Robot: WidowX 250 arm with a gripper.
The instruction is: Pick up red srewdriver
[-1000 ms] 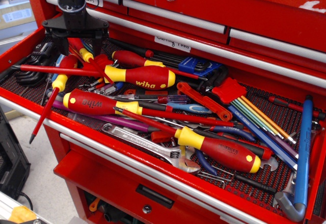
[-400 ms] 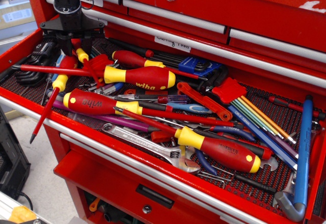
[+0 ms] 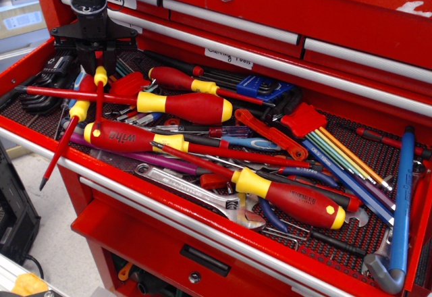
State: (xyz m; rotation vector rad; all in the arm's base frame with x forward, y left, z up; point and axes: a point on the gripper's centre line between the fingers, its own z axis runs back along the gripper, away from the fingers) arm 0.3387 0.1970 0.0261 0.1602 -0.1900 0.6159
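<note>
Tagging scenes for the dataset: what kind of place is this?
Likely a workshop or garage: an open drawer of a red tool chest, crammed with wiha screwdrivers, a hex key set and a wrench.

The gripper (image 3: 96, 52) hides the handle of the red srewdriver (image 3: 98, 102), so only the yellow collar and thin shaft show below it, and whether the tip touches the tools beneath cannot be told. How the jaws stand is lost in the dark body of the gripper. The arm above runs out past the top edge. The handwritten label (image 3: 228, 58) on the drawer rail ends in the word "Tools". The blue wrench (image 3: 401, 209) lies near the right edge, and the lower drawers are cut off below.
</note>
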